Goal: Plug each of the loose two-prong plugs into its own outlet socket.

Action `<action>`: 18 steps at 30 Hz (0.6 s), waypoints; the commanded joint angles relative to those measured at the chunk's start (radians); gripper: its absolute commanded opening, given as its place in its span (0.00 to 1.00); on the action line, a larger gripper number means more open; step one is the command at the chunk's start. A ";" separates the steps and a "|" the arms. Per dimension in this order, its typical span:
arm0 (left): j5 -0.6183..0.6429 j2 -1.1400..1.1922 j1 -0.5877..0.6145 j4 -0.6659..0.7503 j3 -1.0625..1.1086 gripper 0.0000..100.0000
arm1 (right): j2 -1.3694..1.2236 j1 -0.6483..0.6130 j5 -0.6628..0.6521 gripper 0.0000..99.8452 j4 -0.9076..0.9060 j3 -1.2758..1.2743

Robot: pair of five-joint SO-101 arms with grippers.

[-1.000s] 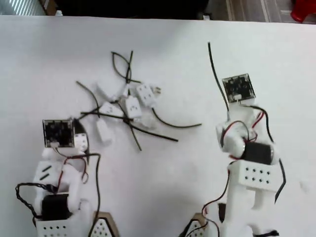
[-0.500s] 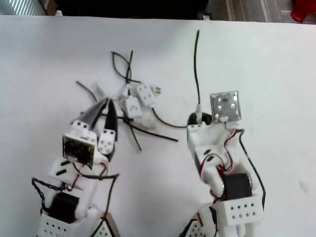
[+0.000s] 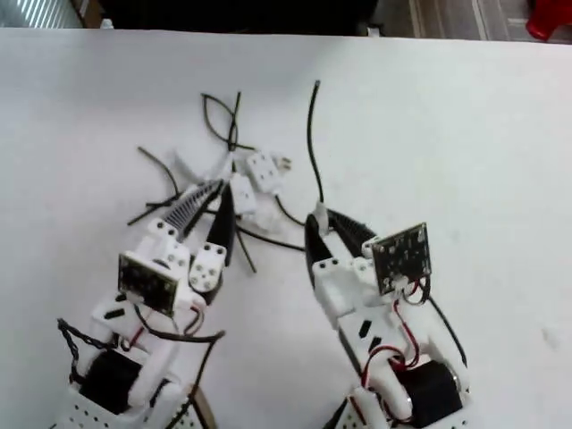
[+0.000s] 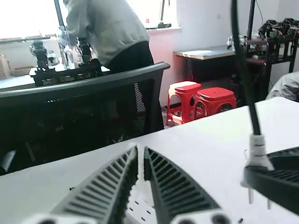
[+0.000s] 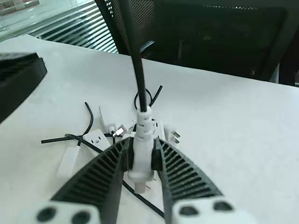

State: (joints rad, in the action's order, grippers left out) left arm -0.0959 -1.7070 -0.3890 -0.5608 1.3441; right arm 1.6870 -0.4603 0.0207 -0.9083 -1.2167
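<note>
On the white table [image 3: 465, 116], the left gripper [image 3: 221, 189] sits at the near left. Its fingers are pressed together on nothing, and its tips are at the near edge of the tangle of white sockets and black cords [image 3: 263, 170]. Just right of it, the right gripper [image 3: 318, 223] is clamped on a white plug [image 5: 141, 156]. The black cord [image 3: 312, 134] from the plug runs toward the far side.

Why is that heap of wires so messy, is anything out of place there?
The heap of white plugs and sockets lies jumbled, with black cords crossing every which way. One plug is apart from it, clamped in the right gripper, its cord sticking up.
</note>
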 commanded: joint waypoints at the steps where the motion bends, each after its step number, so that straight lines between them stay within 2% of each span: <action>1: 0.002 0.182 -0.065 -0.094 -0.186 0.05 | 0.027 -0.012 -0.017 0.02 0.004 -0.026; 5: -0.002 0.366 -0.084 -0.173 -0.285 0.05 | 0.054 -0.012 -0.018 0.02 0.015 -0.041; 10: -0.006 0.512 -0.085 -0.175 -0.341 0.05 | 0.111 -0.041 -0.020 0.02 0.008 -0.041; 14: -0.075 0.619 -0.097 -0.181 -0.439 0.05 | 0.113 -0.113 -0.020 0.02 0.007 -0.043; 18: -0.126 0.702 -0.153 -0.230 -0.528 0.05 | 0.113 -0.125 -0.020 0.02 0.007 -0.044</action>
State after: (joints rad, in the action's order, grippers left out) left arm -0.1849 -1.0533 -0.4918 -0.7587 0.9114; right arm 1.7914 -0.5738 0.0100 -0.9083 -1.2658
